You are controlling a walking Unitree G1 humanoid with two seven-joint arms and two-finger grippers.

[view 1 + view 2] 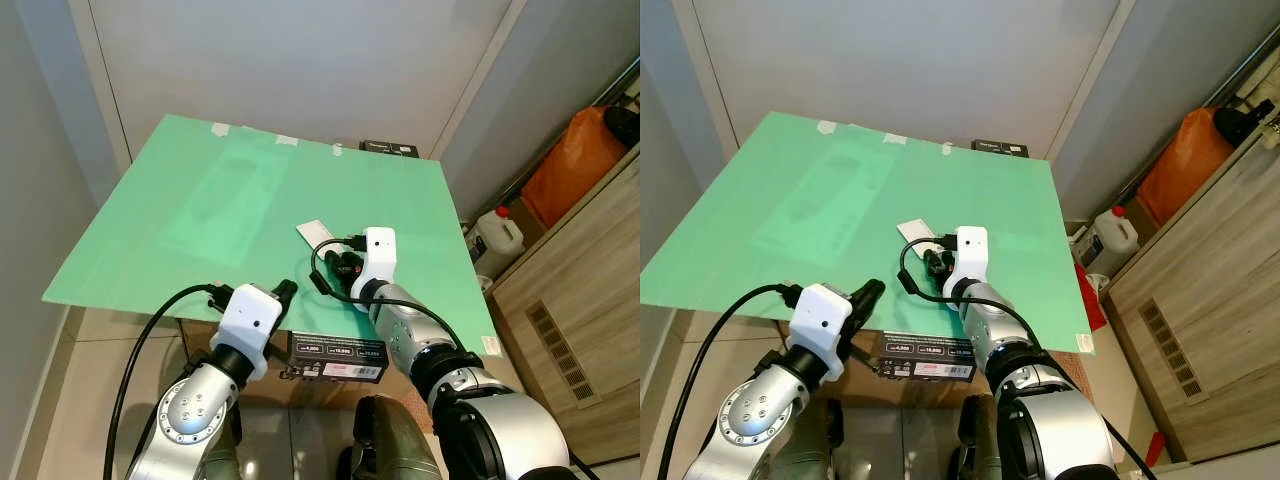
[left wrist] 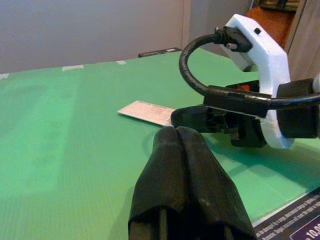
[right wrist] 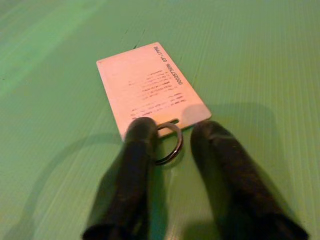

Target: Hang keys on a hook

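A white key card [image 3: 145,85] with a metal key ring [image 3: 171,145] through its slot lies flat on the green table [image 1: 200,200], right of the table's middle [image 1: 313,232]. My right gripper [image 3: 175,131] is low over the table, open, with the ring between its two fingers [image 3: 135,165]; one finger overlaps the ring's edge. In the head view that gripper [image 1: 338,263] sits just in front of the card. My left gripper [image 2: 176,132] is shut on nothing, hovering at the table's front edge [image 1: 284,291] and pointing toward the right wrist.
A cardboard box with a black label [image 1: 338,360] sits under the table's front edge. A small black device [image 1: 390,148] lies at the far edge. To the right stand a white jug [image 1: 497,238], an orange bag [image 1: 575,160] and a wooden cabinet [image 1: 570,320].
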